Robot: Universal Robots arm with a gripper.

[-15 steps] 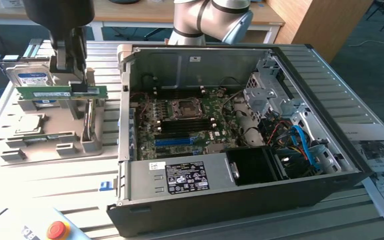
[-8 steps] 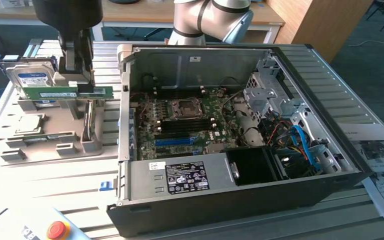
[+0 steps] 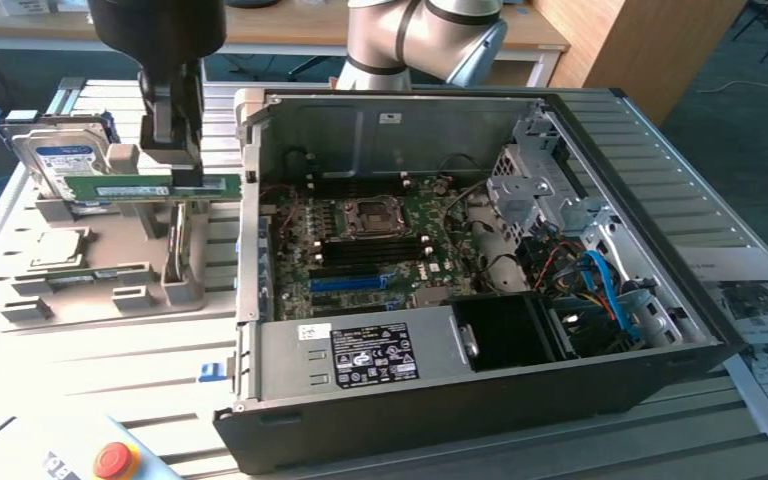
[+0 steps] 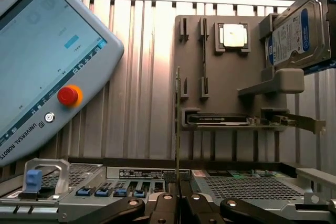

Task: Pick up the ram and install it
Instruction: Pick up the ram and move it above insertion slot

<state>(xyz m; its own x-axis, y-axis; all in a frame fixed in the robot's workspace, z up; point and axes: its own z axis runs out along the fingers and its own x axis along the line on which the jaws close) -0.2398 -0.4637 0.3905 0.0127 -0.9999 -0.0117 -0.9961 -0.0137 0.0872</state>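
At the exterior view's left, above the grey tray (image 3: 104, 270), the ram (image 3: 111, 186) hung level, pinched by the gripper (image 3: 179, 175) right of its middle; it seemed light, stiff, fragile, best gripped on the flat faces; the computer case (image 3: 491, 400) stood right.

A ribbed metal tabletop (image 3: 704, 200) catches pale daylight. Beyond it, at twelve o'clock in the exterior view, stands a light wooden desk (image 3: 291, 35) on white legs; a wooden panel (image 3: 624, 50) at one o'clock, dark grey floor (image 3: 758, 90) at two.
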